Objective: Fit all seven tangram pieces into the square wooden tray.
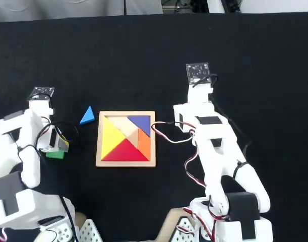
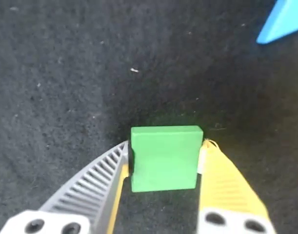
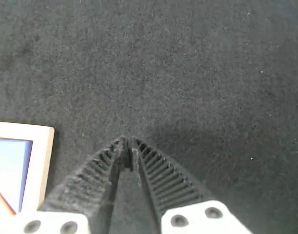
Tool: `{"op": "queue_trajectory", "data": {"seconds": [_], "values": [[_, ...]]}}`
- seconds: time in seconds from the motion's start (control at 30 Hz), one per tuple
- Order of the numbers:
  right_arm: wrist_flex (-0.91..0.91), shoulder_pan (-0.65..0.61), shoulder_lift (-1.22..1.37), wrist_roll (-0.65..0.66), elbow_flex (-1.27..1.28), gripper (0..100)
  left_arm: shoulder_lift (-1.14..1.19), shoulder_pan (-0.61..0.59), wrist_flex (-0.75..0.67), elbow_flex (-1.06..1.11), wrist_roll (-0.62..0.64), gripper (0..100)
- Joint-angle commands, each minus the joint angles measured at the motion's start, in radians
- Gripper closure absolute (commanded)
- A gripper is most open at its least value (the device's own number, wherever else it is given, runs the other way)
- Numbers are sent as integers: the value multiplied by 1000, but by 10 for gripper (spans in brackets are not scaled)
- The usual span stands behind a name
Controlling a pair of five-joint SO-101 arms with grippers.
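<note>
Green square (image 2: 163,158) sits clamped between the fingers of our left gripper (image 2: 166,145). From there, in the high view, the wooden tray (image 1: 126,164) lies at three o'clock and the loose blue triangle (image 1: 87,116) at one. Our right gripper (image 3: 127,146), pinched shut on nothing, waits just past the tray's three-o'clock edge.

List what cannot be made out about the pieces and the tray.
- High view: green square mostly hidden under the left arm; lifted or resting, cannot tell.
- High view: pale patch in the tray too small; piece or bare floor, cannot tell.
- Left wrist view: blue triangle cut off by the edge.
- Right wrist view: tray cut off by the edge, one corner visible.
</note>
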Motion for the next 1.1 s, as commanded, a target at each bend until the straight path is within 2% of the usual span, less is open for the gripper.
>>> {"op": "queue_trajectory", "data": {"seconds": [0.0, 0.1, 0.23, 0.37, 0.47, 0.6, 0.67, 0.83, 1.07], "values": [[-20, 17, -48, 9, -4, 986, -68, 59, 222, -139, 35, 805], [-20, 20, -48, 9, -2, 986, -175, 153, 351, -205, 69, 805], [-23, 34, -48, 9, -2, 986, -328, 366, 408, -222, 77, 805], [-23, 58, -48, 9, -4, 986, -388, 601, 351, -222, 186, 805], [-23, 58, -48, 9, -4, 986, -353, 708, 262, -225, 199, 805], [-25, 58, -48, 9, -4, 986, -207, 731, 103, -243, 199, 805], [-25, 58, -48, 9, -5, 986, -107, 728, 72, -282, 198, 805], [-25, 58, -48, 11, -8, 986, 84, 742, 81, -427, 201, 805], [-25, 58, -48, 11, -10, 986, 160, 740, 135, -518, 199, 805]]}}
